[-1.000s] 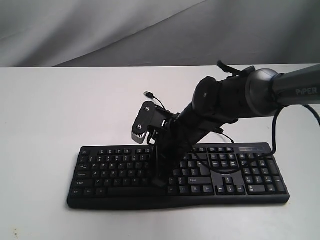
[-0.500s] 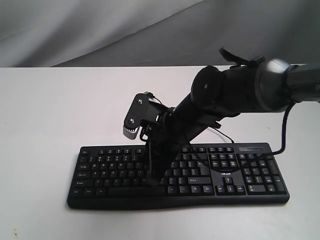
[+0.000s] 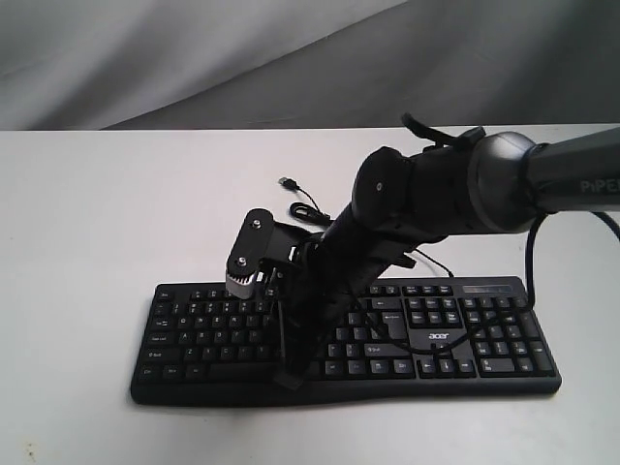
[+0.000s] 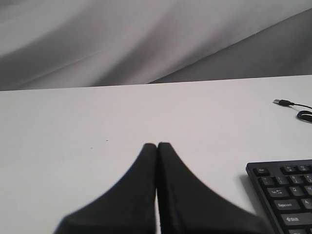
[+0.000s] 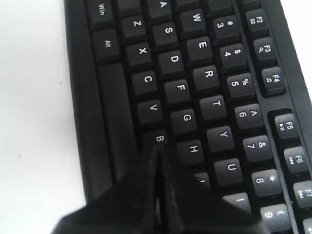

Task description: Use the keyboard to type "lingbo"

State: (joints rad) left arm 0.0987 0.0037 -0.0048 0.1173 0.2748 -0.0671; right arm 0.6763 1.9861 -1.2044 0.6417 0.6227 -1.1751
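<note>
The wide black keyboard [image 3: 484, 339] lies along the near edge of the white table, its "acer" logo [image 3: 437, 336] above the arrow keys. My right gripper [image 3: 289, 374] reaches down over its middle, shut with nothing in it. In the right wrist view the right gripper's [image 5: 158, 148] closed tips hover near the B key [image 5: 159, 138], between V and H. My left gripper [image 4: 157, 145] is shut and hovers over bare table, with the keyboard's corner [image 4: 282, 190] to one side. The left arm does not show in the exterior view.
The keyboard's thin black cable with its USB plug [image 3: 288, 182] lies loose on the table behind the keyboard, and the cable [image 4: 285, 103] also shows in the left wrist view. A grey cloth backdrop [image 3: 194, 58] hangs behind the table.
The right arm has shifted a little left along the keyboard and risen slightly, bringing its closed tips over the bottom letter row near B.
</note>
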